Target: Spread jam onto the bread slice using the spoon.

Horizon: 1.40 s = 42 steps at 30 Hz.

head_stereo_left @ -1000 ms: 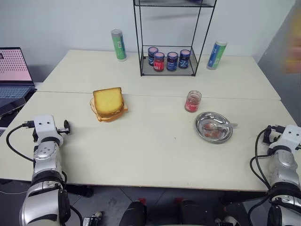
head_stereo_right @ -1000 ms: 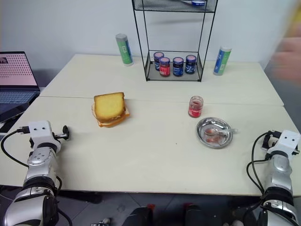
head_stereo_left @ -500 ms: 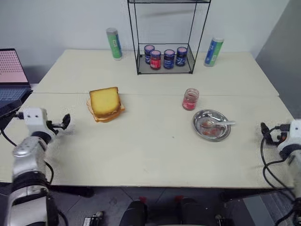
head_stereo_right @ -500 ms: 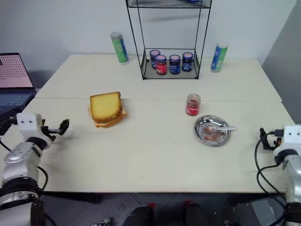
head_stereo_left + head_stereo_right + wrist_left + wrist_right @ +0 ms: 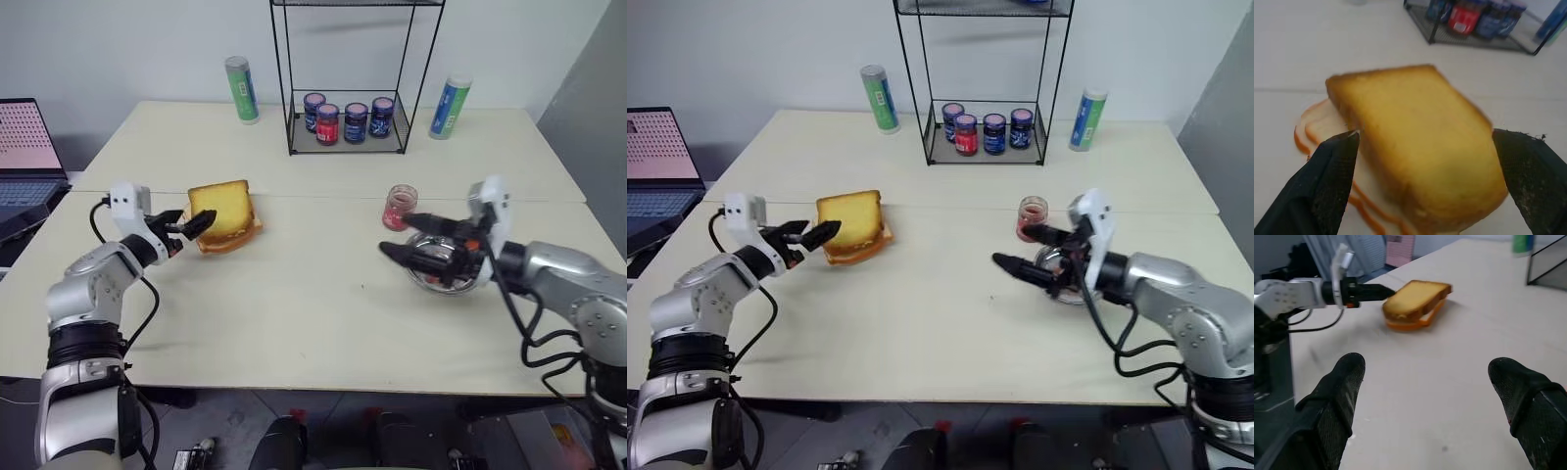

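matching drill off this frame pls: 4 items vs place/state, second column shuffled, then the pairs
Items:
1. bread slice
2. jam
3. left hand
4. dark jars

Place or state:
A. inside the black wire rack at the back of the table
B. open, fingers at the near-left edge of the bread stack
C. on top of paler slices, left half of the table
D. in a clear lidless jar beside the metal dish

Pairs: 1-C, 2-D, 3-B, 4-A
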Tool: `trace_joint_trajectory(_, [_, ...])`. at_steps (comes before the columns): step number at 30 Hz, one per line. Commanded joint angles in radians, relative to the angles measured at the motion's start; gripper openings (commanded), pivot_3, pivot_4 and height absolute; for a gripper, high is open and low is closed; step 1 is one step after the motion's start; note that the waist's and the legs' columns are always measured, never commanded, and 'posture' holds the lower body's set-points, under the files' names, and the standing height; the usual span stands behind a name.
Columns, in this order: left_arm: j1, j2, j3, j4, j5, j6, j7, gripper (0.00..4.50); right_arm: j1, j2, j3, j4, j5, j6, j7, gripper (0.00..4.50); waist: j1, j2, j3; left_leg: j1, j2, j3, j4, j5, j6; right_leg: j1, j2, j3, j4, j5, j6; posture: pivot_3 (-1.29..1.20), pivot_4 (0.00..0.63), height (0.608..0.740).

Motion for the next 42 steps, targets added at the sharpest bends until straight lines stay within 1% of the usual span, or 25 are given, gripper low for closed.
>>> trace_joint_trajectory(1, [-0.036, -0.004, -0.003, 0.033, 0.042, -0.062, 0.010, 4.50, -0.057, 0.034, 0.042, -0.039, -0.027, -0.010, -0.003, 4.46, 0.001, 0.000, 0.000, 0.000, 0.000, 0.000, 0.000, 0.000, 0.000, -0.001, 0.000, 0.000, 0.000, 0.000, 0.000, 0.00, 0.150, 0.740])
trace_joint_trajectory(7, [-0.060, -0.023, -0.001, 0.077, 0.060, -0.113, -0.007, 4.50, -0.068, 0.067, 0.064, -0.041, -0.050, -0.015, -0.005, 4.46, 0.002, 0.000, 0.000, 0.000, 0.000, -0.001, 0.000, 0.000, 0.000, 0.000, 0.000, -0.001, 0.000, 0.000, 0.000, 0.00, 0.150, 0.740])
trace_joint_trajectory(9, [-0.076, -0.024, 0.007, 0.098, 0.061, -0.128, -0.007, 4.07, -0.061, 0.069, 0.063, -0.040, -0.061, -0.019, -0.002, 4.50, 0.003, 0.000, 0.000, 0.000, 0.000, 0.000, 0.000, 0.000, 0.000, 0.000, 0.000, -0.001, 0.000, 0.000, 0.000, 0.00, 0.150, 0.740])
trace_joint_trajectory(10, [-0.080, -0.023, 0.010, 0.105, 0.062, -0.136, -0.007, 3.92, -0.057, 0.069, 0.063, -0.038, -0.069, -0.022, 0.000, 4.50, 0.003, 0.000, 0.000, 0.000, 0.000, 0.000, 0.001, 0.000, 0.000, 0.000, 0.000, -0.001, 0.000, 0.000, 0.000, 0.00, 0.150, 0.740])
trace_joint_trajectory(15, [-0.081, -0.018, 0.011, 0.110, 0.065, -0.144, -0.023, 2.78, -0.048, 0.085, 0.055, -0.022, -0.091, -0.034, -0.005, 4.50, 0.002, 0.000, 0.000, 0.000, 0.000, 0.000, 0.000, 0.000, 0.000, -0.001, 0.000, -0.001, 0.000, 0.000, 0.000, 0.00, 0.150, 0.740])
trace_joint_trajectory(18, [-0.078, -0.014, 0.012, 0.113, 0.069, -0.151, -0.024, 2.21, -0.043, 0.089, 0.053, -0.015, -0.112, -0.041, -0.004, 4.50, 0.002, 0.000, 0.000, 0.000, 0.000, -0.001, 0.001, 0.000, 0.000, -0.001, 0.000, -0.001, 0.001, 0.000, 0.000, 0.00, 0.150, 0.740])
trace_joint_trajectory(20, [-0.076, -0.013, 0.015, 0.114, 0.069, -0.154, -0.022, 1.73, -0.037, 0.090, 0.049, -0.013, -0.120, -0.044, -0.001, 4.50, 0.002, 0.000, 0.000, 0.000, 0.000, 0.000, 0.001, 0.000, 0.000, -0.001, 0.000, -0.001, 0.001, 0.000, 0.000, 0.00, 0.150, 0.740])
trace_joint_trajectory(27, [-0.052, -0.008, 0.026, 0.077, 0.065, -0.161, -0.026, 0.27, -0.021, 0.078, 0.031, 0.003, -0.141, -0.059, 0.014, 4.50, 0.002, 0.000, 0.000, 0.000, 0.000, 0.000, 0.001, 0.000, 0.000, -0.001, 0.000, 0.000, 0.001, 0.000, 0.000, 0.00, 0.150, 0.740])
trace_joint_trajectory(28, [-0.052, -0.006, 0.028, 0.070, 0.066, -0.163, -0.024, 0.12, -0.020, 0.078, 0.027, 0.007, -0.146, -0.061, 0.015, 4.50, 0.002, 0.000, 0.000, 0.000, 0.000, 0.000, 0.001, 0.000, 0.000, -0.001, 0.000, 0.000, 0.001, 0.000, 0.000, 0.00, 0.150, 0.740])
trace_joint_trajectory(29, [-0.054, -0.003, 0.030, 0.062, 0.065, -0.161, -0.024, 0.02, -0.018, 0.077, 0.023, 0.011, -0.149, -0.062, 0.017, 4.50, 0.002, 0.000, 0.000, 0.000, 0.000, 0.000, 0.001, 0.000, 0.000, -0.001, 0.000, -0.001, 0.001, 0.000, 0.000, 0.00, 0.150, 0.740])
trace_joint_trajectory(33, [-0.075, 0.011, 0.036, 0.006, 0.048, -0.123, -0.024, 0.02, -0.009, 0.068, 0.001, 0.015, -0.151, -0.062, 0.018, 4.50, 0.002, 0.000, 0.000, 0.000, 0.000, 0.000, 0.001, 0.000, 0.000, -0.001, 0.000, -0.001, 0.000, 0.000, 0.000, 0.00, 0.150, 0.740])
trace_joint_trajectory(35, [-0.083, 0.021, 0.038, -0.055, 0.018, -0.067, -0.042, 0.02, -0.001, 0.060, -0.016, 0.010, -0.145, -0.054, 0.017, 4.50, 0.002, 0.000, 0.000, 0.000, 0.000, 0.000, 0.000, 0.000, 0.000, -0.001, 0.000, -0.001, 0.000, 0.000, 0.000, 0.00, 0.150, 0.740])
trace_joint_trajectory(38, [-0.079, 0.034, 0.046, -0.254, -0.111, 0.135, -0.086, 0.02, 0.020, 0.028, -0.070, -0.014, -0.107, -0.018, 0.015, 4.50, 0.003, -0.001, 0.001, -0.001, 0.000, -0.001, 0.001, 0.000, 0.000, -0.001, 0.000, -0.001, 0.000, 0.000, 0.000, 0.00, 0.150, 0.740])
trace_joint_trajectory(41, [-0.050, 0.046, 0.059, -0.449, -0.272, 0.354, -0.107, 0.02, 0.044, -0.004, -0.140, -0.049, -0.031, 0.042, 0.006, 4.50, 0.004, -0.001, 0.001, -0.002, 0.000, -0.002, 0.001, 0.000, 0.000, -0.001, 0.000, -0.001, 0.000, 0.000, 0.000, 0.00, 0.150, 0.740])
trace_joint_trajectory(42, [-0.028, 0.037, 0.063, -0.522, -0.337, 0.427, -0.098, 0.02, 0.058, -0.020, -0.170, -0.063, 0.006, 0.069, 0.003, 4.50, 0.003, -0.001, 0.001, -0.002, 0.000, -0.001, 0.001, 0.000, 0.000, -0.001, 0.000, 0.000, 0.000, 0.000, 0.000, 0.00, 0.150, 0.740])
